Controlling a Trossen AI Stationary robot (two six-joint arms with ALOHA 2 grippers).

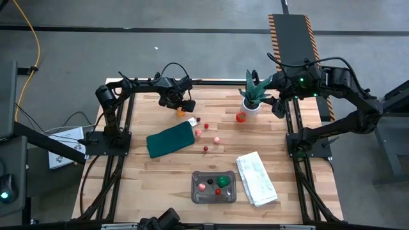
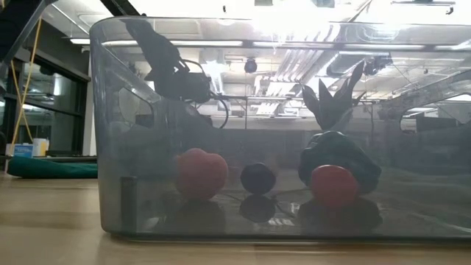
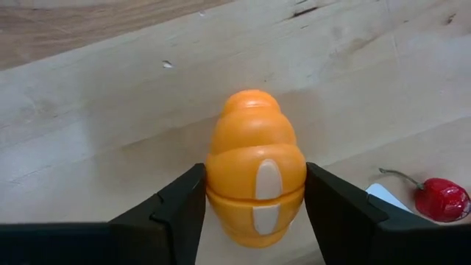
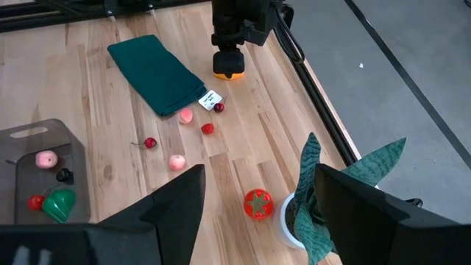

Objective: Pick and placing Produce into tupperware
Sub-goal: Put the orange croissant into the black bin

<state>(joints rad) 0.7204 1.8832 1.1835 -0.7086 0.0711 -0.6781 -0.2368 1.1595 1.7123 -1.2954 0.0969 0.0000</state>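
Wood of pale butcher-block planks makes up the table, which stands on a grey concrete floor. Off its left edge a yellow cable hangs above the floor. At the far left of the table the left gripper is down over an orange ridged toy vegetable; its jaws stand on either side of the piece, close against it, though I cannot tell whether they press it. Just beside that piece lies a dark red cherry next to a white tag. A folded dark green cloth lies nearer the middle, with small pink and red produce pieces scattered beside it toward the right. The clear grey tupperware sits near the front edge, holding a pink piece, a dark round one, a red one and a green one. A folded white towel lies just right of it. Toward the far right, a red tomato rests beside a spiky green plant in a white pot. The right gripper hangs at the right edge, clear of the wood, jaws spread and empty. Beyond, the low view shows ceiling strip lights and the high view, past the table's far right corner, a hazard-striped ramp.
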